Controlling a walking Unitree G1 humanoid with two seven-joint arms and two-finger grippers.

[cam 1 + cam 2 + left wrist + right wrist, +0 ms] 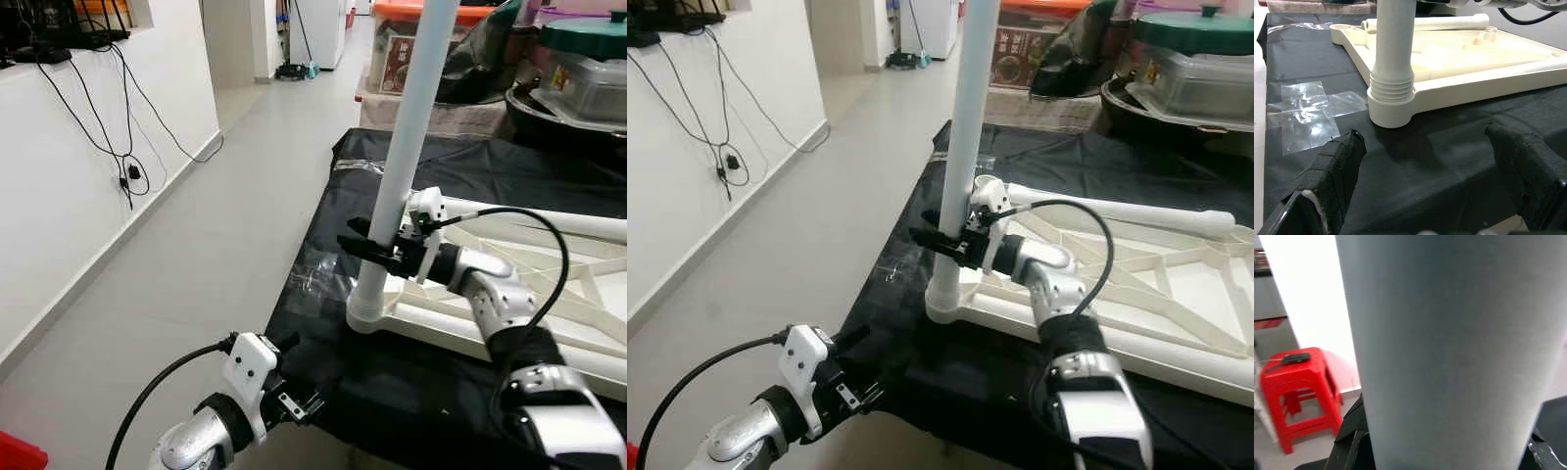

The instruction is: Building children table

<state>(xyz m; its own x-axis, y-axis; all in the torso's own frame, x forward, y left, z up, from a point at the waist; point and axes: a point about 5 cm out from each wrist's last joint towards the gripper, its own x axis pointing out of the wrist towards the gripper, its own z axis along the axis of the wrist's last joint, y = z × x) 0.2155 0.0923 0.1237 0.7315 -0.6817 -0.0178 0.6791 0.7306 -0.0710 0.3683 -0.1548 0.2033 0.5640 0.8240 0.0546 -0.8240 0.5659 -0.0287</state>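
Observation:
A cream plastic tabletop (549,294) lies upside down on a black sheet (323,333). A white table leg (407,147) stands upright in the tabletop's near left corner socket (1391,105). My right gripper (377,250) is shut on this leg, a little above the socket. Another white leg (1425,23) lies flat along the tabletop's far side. My left gripper (294,397) hovers open at the sheet's near edge, below and to the left of the socket, holding nothing; its black fingertips (1334,171) flank the socket from a distance.
Clear tape (1308,110) patches the sheet left of the socket. Storage boxes and a black bag (490,49) stand behind the sheet. A white wall with hanging cables (118,147) runs on the left, with grey floor between. A red stool (1295,391) stands nearby.

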